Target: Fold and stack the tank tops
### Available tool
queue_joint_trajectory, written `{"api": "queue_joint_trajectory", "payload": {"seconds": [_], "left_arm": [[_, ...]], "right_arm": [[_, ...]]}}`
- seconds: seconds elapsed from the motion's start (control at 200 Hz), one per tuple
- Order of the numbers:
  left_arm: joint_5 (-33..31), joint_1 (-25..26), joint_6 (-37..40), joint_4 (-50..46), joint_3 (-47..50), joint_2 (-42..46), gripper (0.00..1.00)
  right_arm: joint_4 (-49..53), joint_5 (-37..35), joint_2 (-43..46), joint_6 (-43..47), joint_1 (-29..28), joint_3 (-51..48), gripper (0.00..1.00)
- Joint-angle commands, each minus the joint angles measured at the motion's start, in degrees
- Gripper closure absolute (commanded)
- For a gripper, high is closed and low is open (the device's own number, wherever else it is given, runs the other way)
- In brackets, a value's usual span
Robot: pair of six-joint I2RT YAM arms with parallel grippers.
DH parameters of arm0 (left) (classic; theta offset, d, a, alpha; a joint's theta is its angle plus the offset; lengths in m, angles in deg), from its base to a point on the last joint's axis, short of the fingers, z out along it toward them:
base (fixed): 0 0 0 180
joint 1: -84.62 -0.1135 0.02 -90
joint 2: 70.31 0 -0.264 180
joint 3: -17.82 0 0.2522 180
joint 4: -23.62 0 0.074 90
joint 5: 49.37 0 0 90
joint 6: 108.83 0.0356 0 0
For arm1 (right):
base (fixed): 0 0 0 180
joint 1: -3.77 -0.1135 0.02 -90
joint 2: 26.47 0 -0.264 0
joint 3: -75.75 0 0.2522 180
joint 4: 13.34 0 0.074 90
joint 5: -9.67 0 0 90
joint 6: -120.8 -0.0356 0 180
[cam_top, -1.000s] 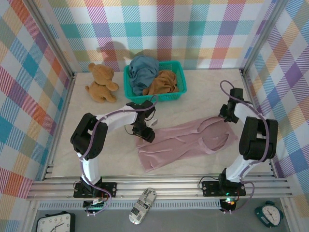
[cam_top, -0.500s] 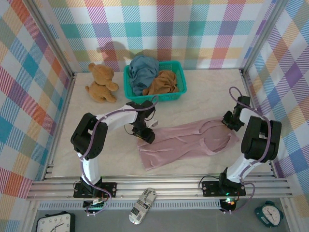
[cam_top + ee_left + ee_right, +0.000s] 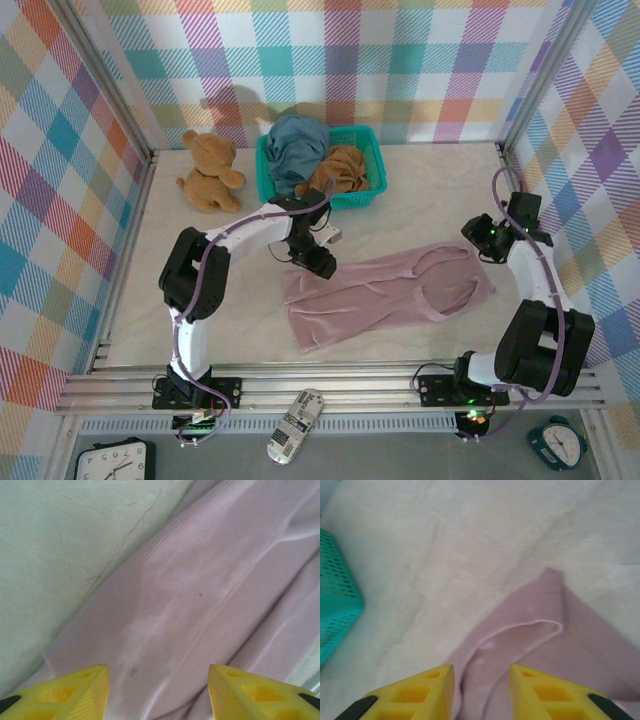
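Observation:
A dusty pink tank top (image 3: pixel 390 295) lies spread flat across the table, wrinkled along its left side. My left gripper (image 3: pixel 318 260) hovers over its upper left corner. In the left wrist view that gripper (image 3: pixel 159 690) is open, its yellow fingertips (image 3: pixel 80 690) wide apart above the pink cloth (image 3: pixel 200 590). My right gripper (image 3: pixel 487 238) is at the top's upper right strap. In the right wrist view it (image 3: pixel 481 690) is open, with the strap's hemmed edge (image 3: pixel 530 627) lying on the table below the gap. The slate blue top (image 3: pixel 295 145) and the ochre brown top (image 3: pixel 340 170) sit bunched in the basket.
The teal mesh basket (image 3: pixel 355 200) stands at the back centre, and its corner (image 3: pixel 335 595) shows in the right wrist view. A brown teddy bear (image 3: pixel 208 172) sits left of it. Plaid walls close in three sides, and metal rails (image 3: pixel 330 385) run along the near edge.
My right gripper has opened, let go of the pink strap and risen. My left gripper shifted up and right along the top's left edge.

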Motion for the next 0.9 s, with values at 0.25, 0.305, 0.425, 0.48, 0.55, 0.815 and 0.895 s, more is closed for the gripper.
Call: {"api": "queue_joint_trajectory", "payload": {"seconds": [0.25, 0.305, 0.425, 0.48, 0.55, 0.815, 0.895], "left_arm": [[-0.9, -4.19, 1.12, 2.84, 2.95, -2.84, 0.45], [-1.7, -4.73, 1.16, 3.19, 4.64, -2.08, 0.45], [-2.1, -6.31, 0.2, 3.84, 7.95, -0.53, 0.45], [-2.39, -6.73, -0.35, 4.13, 9.54, 0.38, 0.45], [-2.57, -7.26, -1.54, 4.61, 11.07, 1.27, 0.45], [-3.57, -9.16, -6.05, 5.04, 11.61, 4.03, 0.44], [-3.1, -9.34, -7.06, 3.65, 10.83, 4.77, 0.43]], "right_arm": [[-7.29, 3.96, -19.9, -8.2, -2.47, 3.88, 0.82], [-4.4, 3.94, -23.48, -6.85, -2.51, 6.81, 0.83], [1.86, 2.64, -29.55, -3.22, -2.48, 12.46, 0.85], [3.09, 2.41, -31.73, -2.47, -2.61, 14.39, 0.85], [4.12, 2.85, -34.52, -1.54, -2.94, 16.99, 0.85], [4.52, 8.1, -46.22, 2.03, -6.54, 31.63, 0.86], [5.99, 8.61, -48.71, 3.92, -7.4, 37.41, 0.85]]}}
